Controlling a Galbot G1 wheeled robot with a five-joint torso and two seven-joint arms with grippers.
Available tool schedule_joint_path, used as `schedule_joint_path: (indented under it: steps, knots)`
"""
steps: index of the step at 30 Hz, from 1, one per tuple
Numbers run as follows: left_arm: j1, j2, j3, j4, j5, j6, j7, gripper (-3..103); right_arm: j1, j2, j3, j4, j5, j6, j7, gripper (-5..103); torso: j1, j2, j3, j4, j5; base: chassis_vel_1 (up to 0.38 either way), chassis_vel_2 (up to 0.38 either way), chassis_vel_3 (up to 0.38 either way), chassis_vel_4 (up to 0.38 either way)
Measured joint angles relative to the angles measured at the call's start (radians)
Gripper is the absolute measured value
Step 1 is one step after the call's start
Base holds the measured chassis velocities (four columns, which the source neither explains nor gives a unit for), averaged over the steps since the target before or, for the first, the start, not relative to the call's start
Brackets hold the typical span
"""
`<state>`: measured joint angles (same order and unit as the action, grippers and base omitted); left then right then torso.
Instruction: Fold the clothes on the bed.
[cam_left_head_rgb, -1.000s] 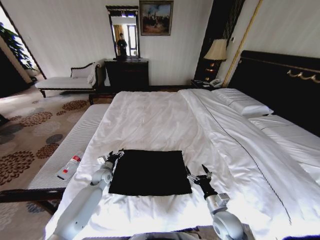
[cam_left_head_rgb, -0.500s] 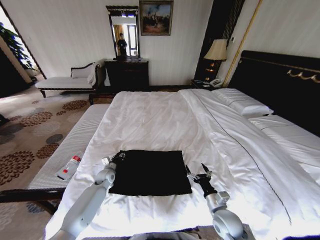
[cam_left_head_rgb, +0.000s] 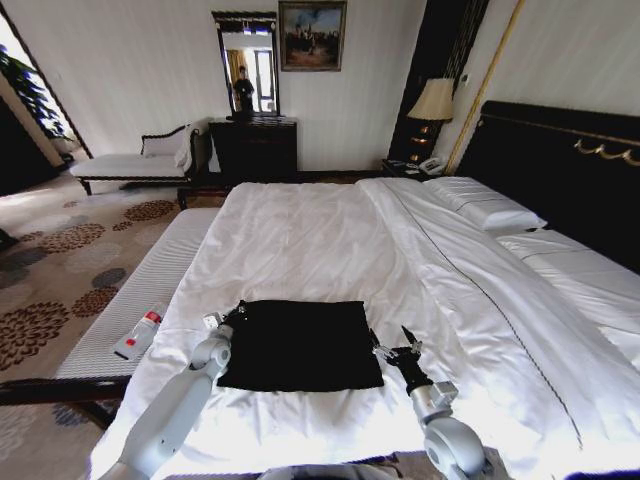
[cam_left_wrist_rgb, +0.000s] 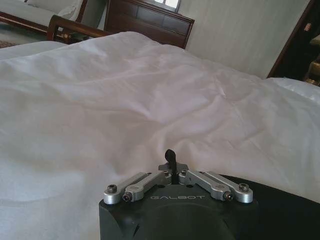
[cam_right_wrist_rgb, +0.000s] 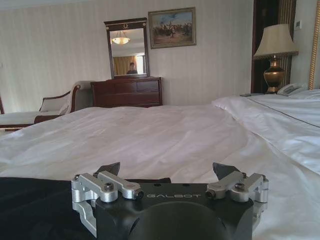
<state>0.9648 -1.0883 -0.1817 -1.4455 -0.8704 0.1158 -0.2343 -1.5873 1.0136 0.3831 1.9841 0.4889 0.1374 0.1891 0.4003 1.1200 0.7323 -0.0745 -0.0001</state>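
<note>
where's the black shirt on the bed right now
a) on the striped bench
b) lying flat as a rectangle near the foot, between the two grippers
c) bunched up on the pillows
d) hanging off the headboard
b: the black shirt lies flat on the bed, left gripper and right gripper flanking it.

The brand name "GALBOT" is embossed on the black housing of the left gripper (cam_left_wrist_rgb: 171, 159), below its linkage. The same "GALBOT" marking appears on the black housing of the right gripper (cam_right_wrist_rgb: 167, 172). No other text is legible.
</note>
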Motion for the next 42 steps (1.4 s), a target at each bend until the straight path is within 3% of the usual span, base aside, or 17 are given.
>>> schedule_joint_path:
  steps: [1,5,6,10,16,23,29,34,37,42]
  knots:
    - [0.000,0.000,0.000,0.000,0.000,0.000,0.000,1,0.000,0.000,0.000,0.000,0.000,0.000,0.000,100,0.000,0.000,0.000,0.0000,0.0000,0.000,0.000,0.000,0.000]
    - [0.000,0.013,0.002,-0.010,0.002,-0.008,-0.015,1,0.157,-0.058,-0.035,-0.037,0.265,-0.129,0.022,100,0.000,0.000,0.000,0.0002,0.0001,0.000,0.000,0.000,0.000]
    - [0.000,0.013,0.002,-0.010,0.002,-0.008,-0.015,1,0.157,-0.058,-0.035,-0.037,0.265,-0.129,0.022,100,0.000,0.000,0.000,0.0002,0.0001,0.000,0.000,0.000,0.000]
    - [-0.005,0.017,0.008,-0.012,0.002,-0.015,-0.021,1,0.334,-0.102,-0.090,-0.129,0.471,-0.231,-0.031,100,0.000,0.000,0.000,0.0002,0.0000,0.000,0.000,0.000,0.000]
    - [-0.002,0.017,0.009,-0.014,0.006,-0.020,-0.022,1,0.537,-0.099,-0.185,-0.291,0.590,-0.312,-0.079,100,0.000,0.000,0.000,0.0003,-0.0001,0.000,0.000,0.000,0.000]
    - [0.003,0.017,0.009,-0.014,0.008,-0.021,-0.025,1,0.632,-0.060,-0.256,-0.443,0.613,-0.336,-0.101,101,0.000,0.000,0.000,0.0002,-0.0001,0.000,0.000,0.000,0.000]
    - [-0.005,0.018,0.013,-0.008,0.006,-0.022,-0.025,1,0.663,-0.029,-0.289,-0.528,0.586,-0.339,-0.114,76,0.000,0.000,0.000,0.0001,0.0000,0.000,0.000,0.000,0.000]
    - [-0.015,0.018,0.019,-0.004,0.002,-0.022,-0.025,1,0.668,-0.025,-0.301,-0.550,0.562,-0.341,-0.108,73,0.000,0.000,0.000,0.0002,-0.0001,0.000,0.000,0.000,0.000]
    - [-0.025,0.019,0.027,-0.003,-0.002,-0.022,-0.025,1,0.669,-0.024,-0.301,-0.551,0.565,-0.348,-0.104,60,0.000,0.000,0.000,0.0001,0.0000,0.000,0.000,0.000,0.000]
    - [-0.032,0.019,0.038,-0.002,-0.008,-0.022,-0.032,1,0.669,-0.024,-0.308,-0.548,0.565,-0.350,-0.102,49,0.000,0.000,0.000,0.0002,0.0000,0.000,0.000,0.000,0.000]
